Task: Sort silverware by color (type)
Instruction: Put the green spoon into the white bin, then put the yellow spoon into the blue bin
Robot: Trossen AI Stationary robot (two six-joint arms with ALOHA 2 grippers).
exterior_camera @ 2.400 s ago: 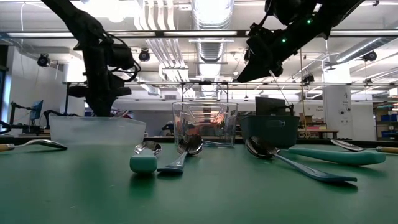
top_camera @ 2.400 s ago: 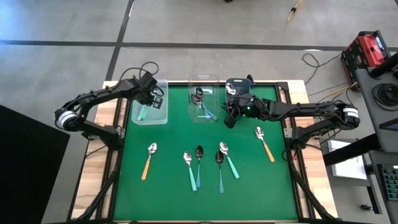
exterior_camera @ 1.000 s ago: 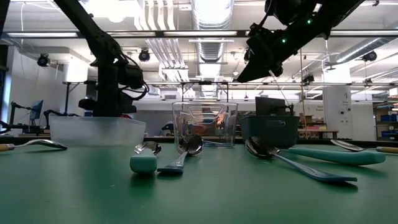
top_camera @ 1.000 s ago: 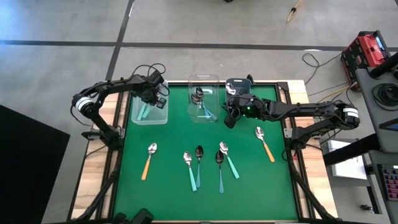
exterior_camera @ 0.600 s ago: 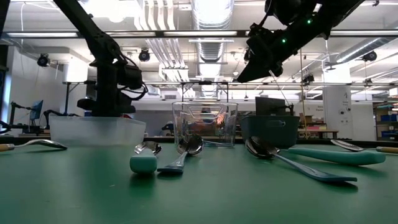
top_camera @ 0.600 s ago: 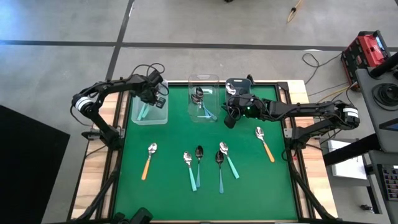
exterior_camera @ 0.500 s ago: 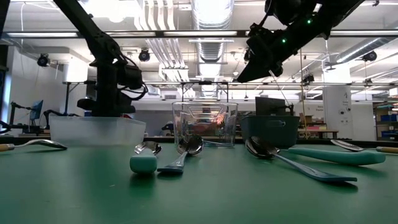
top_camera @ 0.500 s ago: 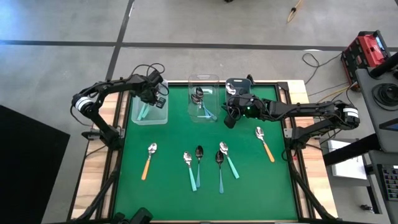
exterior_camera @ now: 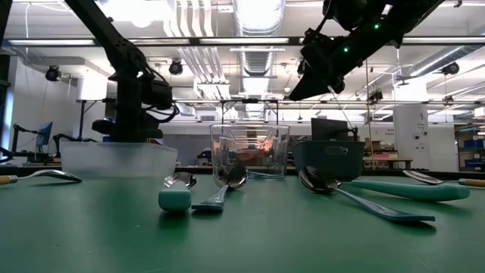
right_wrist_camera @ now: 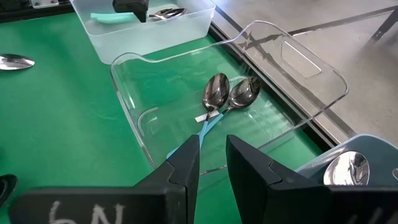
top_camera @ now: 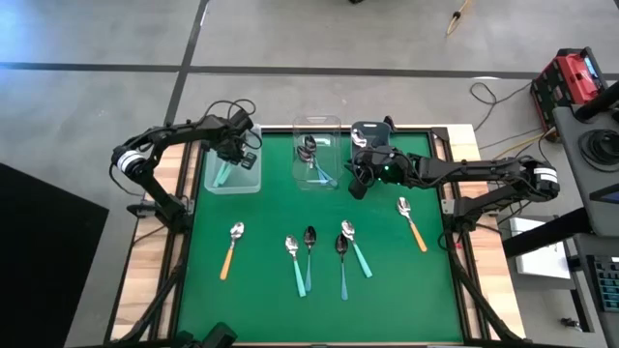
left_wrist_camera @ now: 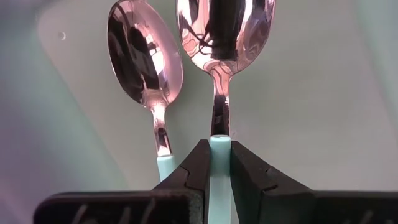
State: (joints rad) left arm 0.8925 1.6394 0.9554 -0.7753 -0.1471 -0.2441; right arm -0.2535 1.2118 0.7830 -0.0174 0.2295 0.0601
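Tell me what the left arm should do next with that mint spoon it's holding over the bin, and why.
Probably open the fingers and let go. The left gripper is shut on the mint-handled spoon, whose bowl sits low inside the frosted bin right beside another mint-handled spoon already lying there. It seems to be with its match, so releasing should finish this placement.

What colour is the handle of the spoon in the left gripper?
Mint-teal handle, clearest in the left wrist view.

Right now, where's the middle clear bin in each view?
High: clear bin, top centre of the mat.
Low: centre, behind the loose spoons.
Left wrist: not in it.
Right wrist: centre.
Shared landmark: the two blue-handled spoons inside it.
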